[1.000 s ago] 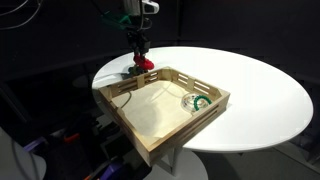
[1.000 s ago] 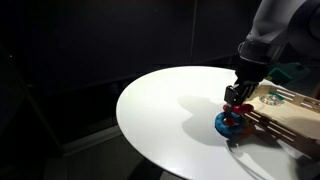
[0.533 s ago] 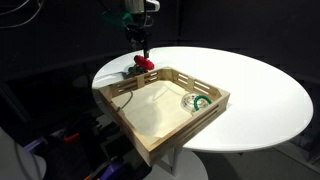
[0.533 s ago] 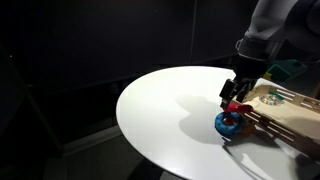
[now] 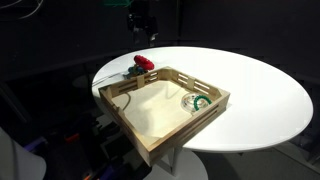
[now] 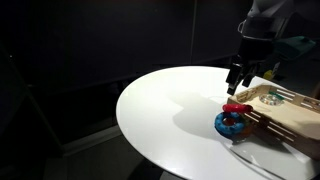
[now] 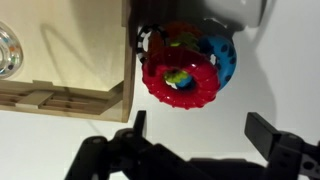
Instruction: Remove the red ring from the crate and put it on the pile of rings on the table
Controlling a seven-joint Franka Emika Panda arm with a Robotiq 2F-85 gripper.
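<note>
The red ring [image 7: 180, 80] lies on top of the pile of rings [image 7: 221, 58], whose blue and green parts show under it, on the white table [image 7: 60, 140] just outside a corner of the crate [image 7: 70, 98]. In both exterior views the red ring [image 5: 144, 64] [image 6: 236, 107] sits beside the crate [image 5: 120, 91] [image 6: 285, 112]. My gripper [image 7: 200, 130] hangs above the pile, open, with nothing between its fingers. It stands well clear of the ring in both exterior views [image 5: 147, 34] [image 6: 238, 80].
A green-and-white ring [image 5: 197, 100] [image 7: 6, 48] lies inside the crate near its far side. The crate overhangs the table's edge [image 5: 150, 150]. The round white tabletop [image 5: 255, 90] [image 6: 165, 110] stretches beyond the pile, with dark surroundings.
The gripper went from shut on the red ring at the pile to open, then rose straight up. The red ring stayed on the pile.
</note>
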